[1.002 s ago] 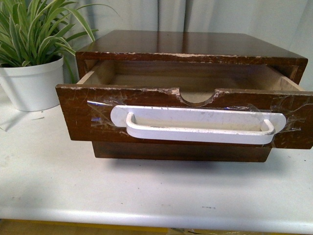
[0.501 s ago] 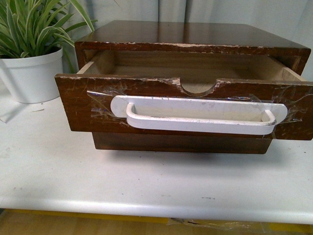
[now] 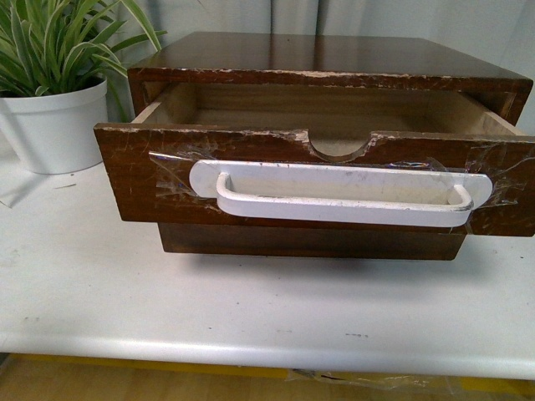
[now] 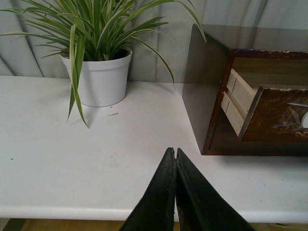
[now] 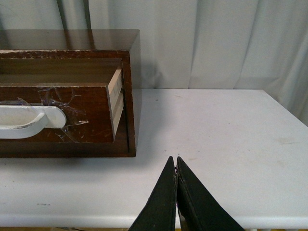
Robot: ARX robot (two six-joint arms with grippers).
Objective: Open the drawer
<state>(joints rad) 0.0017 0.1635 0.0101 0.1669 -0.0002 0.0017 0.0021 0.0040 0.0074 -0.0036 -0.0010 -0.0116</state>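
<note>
Drawer [image 3: 134,180]: dark brown wood, standing partly pulled out of its cabinet [image 3: 334,63] on the white table [image 3: 251,309]; pale inner side boards show in both wrist views.
Top edge: chipped, with a half-round notch [image 3: 341,149] at mid-width.
Handle [image 3: 338,194]: long white bow, held to the drawer front by clear tape; the tape wrinkles at both ends.
Handling, judged: the wood is stiff and probably moderately heavy; the taped handle is likely the weak point, so a pull is best straight and level, taken at the middle of the bow, or by hooking the notch.
Left gripper [image 4: 175,155]: fingers pressed together, holding nothing; over the table edge, apart from the cabinet's left wall.
Right gripper [image 5: 175,162]: fingers likewise closed on nothing; near the front edge of the table, apart from the cabinet's right corner.
Potted plant [image 3: 52,125]: white pot, striped leaves, beside the cabinet's left side.
Progress, judged: drawer already well open.
</note>
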